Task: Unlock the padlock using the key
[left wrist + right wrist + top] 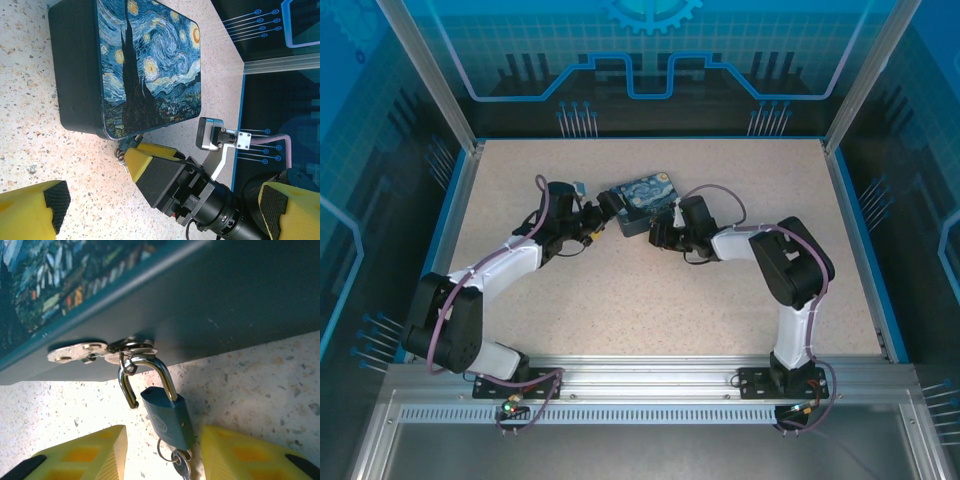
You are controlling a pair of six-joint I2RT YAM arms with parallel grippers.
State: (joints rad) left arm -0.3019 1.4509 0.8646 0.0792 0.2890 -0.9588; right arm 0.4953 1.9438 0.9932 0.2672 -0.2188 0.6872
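The small bluish-grey metal padlock [166, 416] hangs by its silver shackle [159, 366] from the hasp [80, 351] of the dark, painting-lidded box [235, 300], body on the speckled bench [280, 385], thin metal key [181, 469] in its keyhole. The right tool [167, 455] straddles it, released, probably to reach that key; the left tool [605, 213], also released, hovers beside the box. One shackle leg looks free.
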